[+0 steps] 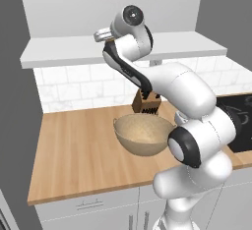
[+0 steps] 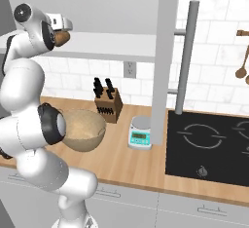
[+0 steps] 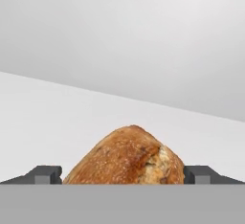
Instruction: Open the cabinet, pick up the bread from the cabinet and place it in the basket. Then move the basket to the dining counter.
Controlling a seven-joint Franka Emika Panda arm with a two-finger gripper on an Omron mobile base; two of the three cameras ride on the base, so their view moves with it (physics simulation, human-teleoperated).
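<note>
The white arm is raised high from its base, bent at the elbow, with the wrist turned level toward the far wall. The gripper (image 3: 122,174) is held wide open, one dark fingertip (image 3: 46,174) seen at each side.

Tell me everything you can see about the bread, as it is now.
The bread is a rounded brown loaf with a rough, speckled crust and a paler, cracked patch on one side. It sits on the white shelf inside the open cabinet, in front of its grey back wall. The open gripper has one finger on each side of the loaf; contact cannot be told. From the right base view, a small brown part shows beside the hand.
</note>
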